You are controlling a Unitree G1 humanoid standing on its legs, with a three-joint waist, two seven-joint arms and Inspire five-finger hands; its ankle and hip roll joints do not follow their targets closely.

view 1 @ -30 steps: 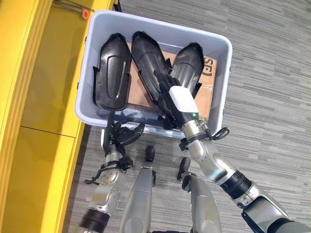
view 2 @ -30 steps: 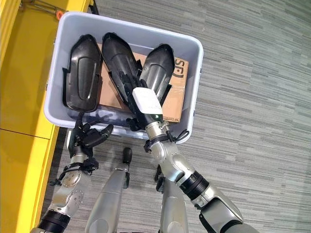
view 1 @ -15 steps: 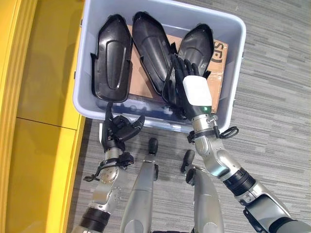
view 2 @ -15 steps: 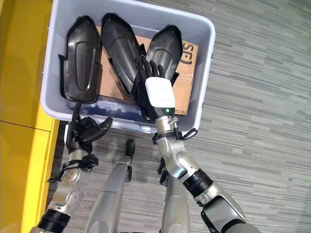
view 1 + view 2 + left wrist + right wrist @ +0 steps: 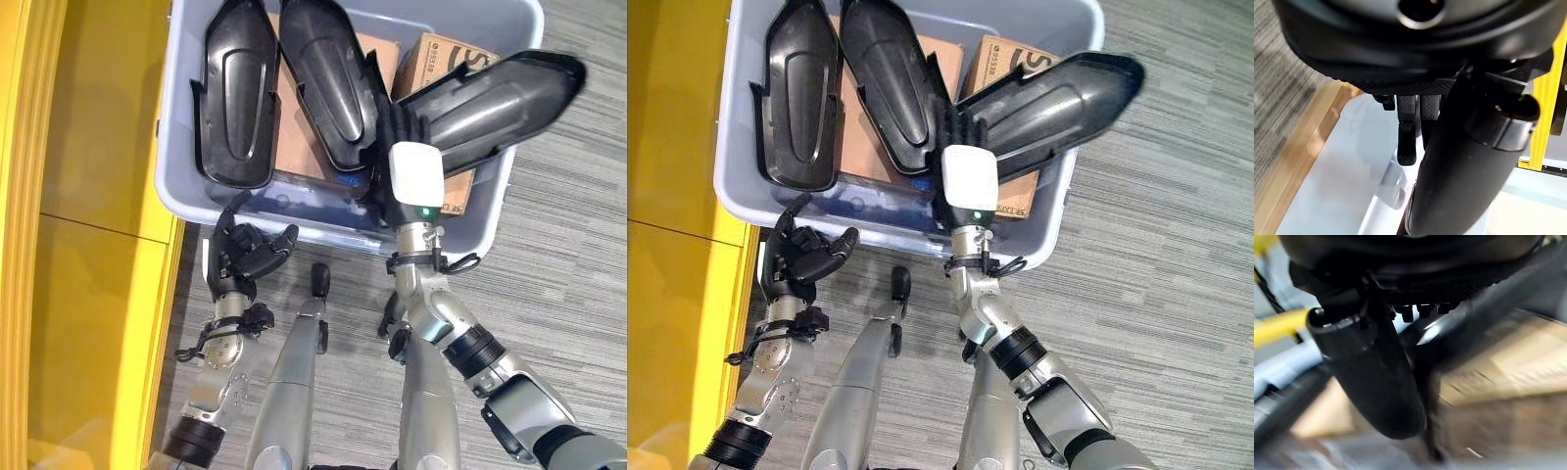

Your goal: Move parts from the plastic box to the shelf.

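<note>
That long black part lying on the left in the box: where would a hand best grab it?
Probably at the near end of the leftmost black part, coming from above on the robot's side of the plastic box. It lies lengthwise with that end by the near wall, as the right hand pushes the right part aside.

A grey striped carpet floor [image 5: 578, 255] is seen on the right side. Along the left, a yellow panelled surface [image 5: 88, 245], possibly shelving, is seen.
</note>
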